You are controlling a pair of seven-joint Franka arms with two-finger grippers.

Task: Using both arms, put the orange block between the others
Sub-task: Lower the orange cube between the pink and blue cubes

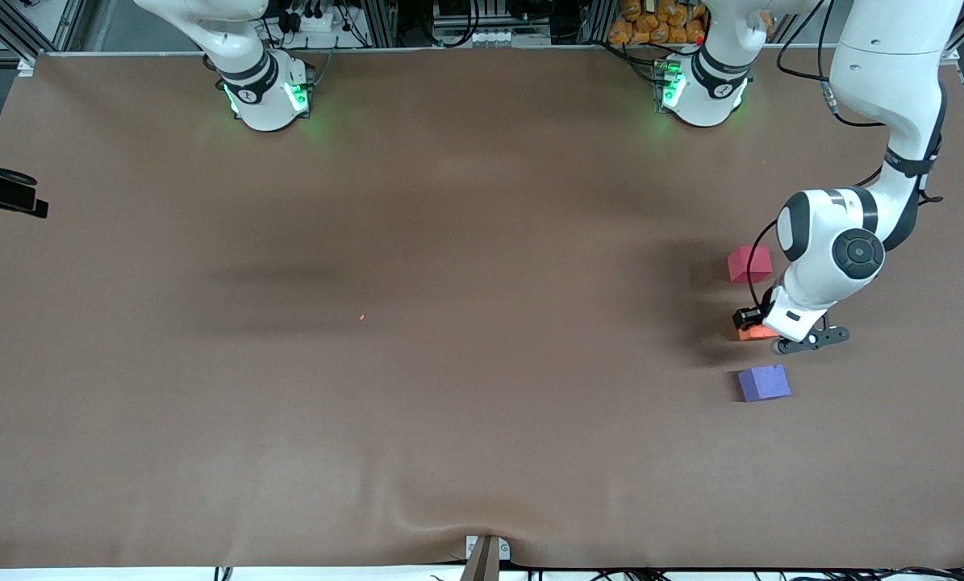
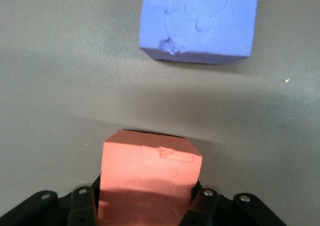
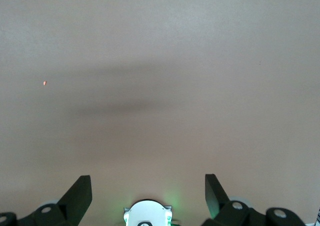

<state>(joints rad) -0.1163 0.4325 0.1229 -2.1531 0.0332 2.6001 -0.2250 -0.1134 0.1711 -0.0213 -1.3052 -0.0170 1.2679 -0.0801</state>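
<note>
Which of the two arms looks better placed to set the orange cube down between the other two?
Left: its gripper holds the orange block between the red-pink cube and purple-blue cube. The right gripper waits, open.

A robotics lab — two white jointed arms (image 1: 861, 242) stand bolted at one edge of a wide worktop (image 1: 417, 387) covered in plain brown matting, their bases (image 1: 268, 93) lit green. Along that same edge runs aluminium framing (image 1: 14, 28), hung with loose black cables (image 1: 804, 48) and a power strip (image 1: 312, 20) — test-rig gear, nothing domestic. The right arm's black gripper pokes in at the worktop's side.
</note>
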